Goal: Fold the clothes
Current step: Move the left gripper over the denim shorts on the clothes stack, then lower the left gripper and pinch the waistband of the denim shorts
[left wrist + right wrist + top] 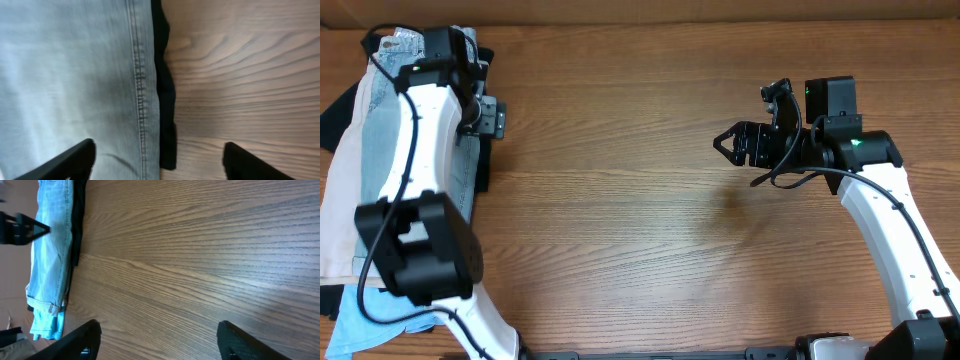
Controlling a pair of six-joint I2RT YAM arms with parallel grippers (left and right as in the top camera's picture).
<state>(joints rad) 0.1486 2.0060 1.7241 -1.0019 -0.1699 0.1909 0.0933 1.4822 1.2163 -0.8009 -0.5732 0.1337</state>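
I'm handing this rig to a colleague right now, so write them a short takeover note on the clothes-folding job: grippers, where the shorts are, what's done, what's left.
Left gripper: open, empty, over the right edge of the light blue denim shorts.
Right gripper: open, empty, over the bare wooden table.
Shorts: stretched out in the pile at the table's left edge, on a black garment, beside a beige garment.
Done: no fold visible.
Left: grasp the shorts, probably pull them onto open wood, then fold.

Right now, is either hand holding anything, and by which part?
Nothing is held. Left hand is open above the shorts, near their side seam; right hand is open over the table.
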